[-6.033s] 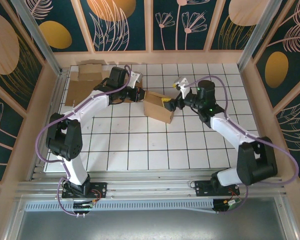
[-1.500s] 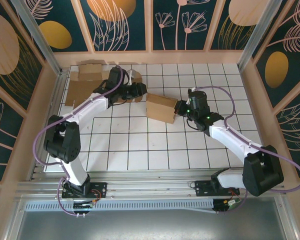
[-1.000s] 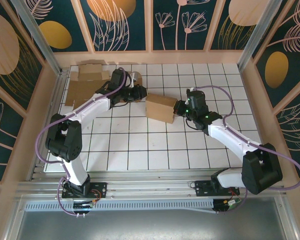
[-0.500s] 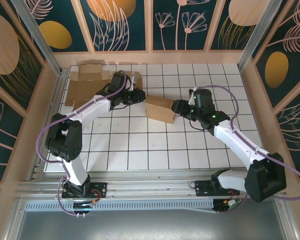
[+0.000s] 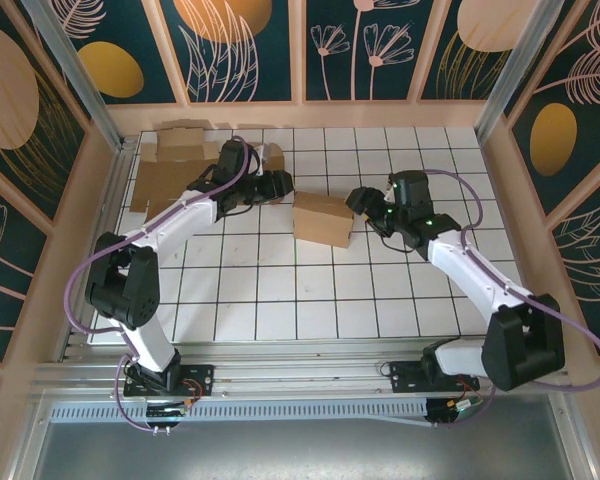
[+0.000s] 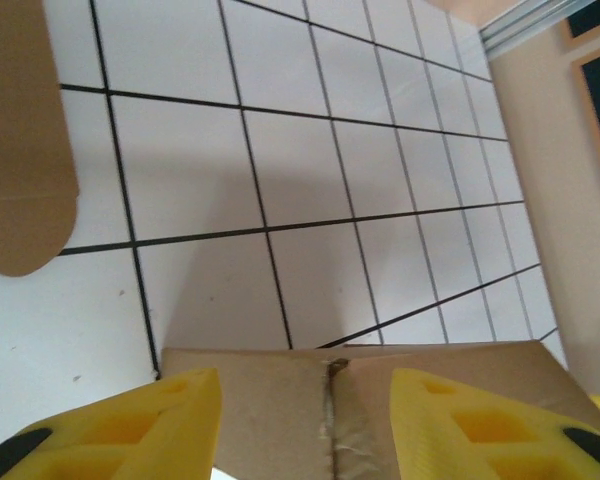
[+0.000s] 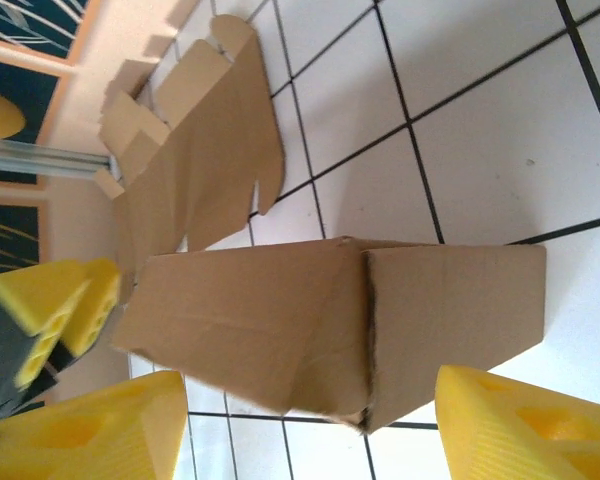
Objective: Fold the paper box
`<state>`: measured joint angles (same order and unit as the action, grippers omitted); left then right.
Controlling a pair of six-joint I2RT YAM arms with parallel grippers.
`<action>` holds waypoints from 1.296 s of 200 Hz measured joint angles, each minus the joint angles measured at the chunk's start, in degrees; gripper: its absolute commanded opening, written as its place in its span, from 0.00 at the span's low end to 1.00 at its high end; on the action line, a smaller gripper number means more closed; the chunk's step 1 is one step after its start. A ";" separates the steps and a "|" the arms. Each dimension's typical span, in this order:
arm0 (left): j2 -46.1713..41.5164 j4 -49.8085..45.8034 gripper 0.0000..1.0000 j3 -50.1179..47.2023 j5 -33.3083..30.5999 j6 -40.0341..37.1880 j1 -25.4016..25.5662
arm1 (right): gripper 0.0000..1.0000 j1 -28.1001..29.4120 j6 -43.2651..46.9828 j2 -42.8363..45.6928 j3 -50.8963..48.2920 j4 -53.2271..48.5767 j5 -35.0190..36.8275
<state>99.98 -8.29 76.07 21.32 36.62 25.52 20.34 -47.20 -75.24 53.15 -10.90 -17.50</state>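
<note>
Our paper box (image 5: pixel 323 219) sits mid-worktop (image 5: pixel 280 290); we judge it light, thin card that dents easily, best pinched at its end flaps. Left gripper (image 5: pixel 282 183) and right gripper (image 5: pixel 358 200) flank it, both released

The left pincer (image 5: pixel 280 184) has opened, the right backing off the box (image 5: pixel 323 220).

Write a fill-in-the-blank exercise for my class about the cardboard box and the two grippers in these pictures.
1. The cardboard box sits on a table marked with a ___ of black lines.
2. The right gripper is ___, not clamping the box.
3. The fingers of the left gripper are coloured ___.
4. A flat cardboard sheet lies at the table's far ___ corner.
Missing words: grid, open, yellow, left.
</note>
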 measured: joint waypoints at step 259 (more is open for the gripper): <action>-22.58 6.29 0.54 -32.52 5.16 10.14 12.39 | 0.55 8.48 6.82 24.33 -8.66 -15.08 10.47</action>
<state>77.41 -2.00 43.55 26.48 46.76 37.91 28.82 -40.38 -50.92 44.49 -25.98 -7.03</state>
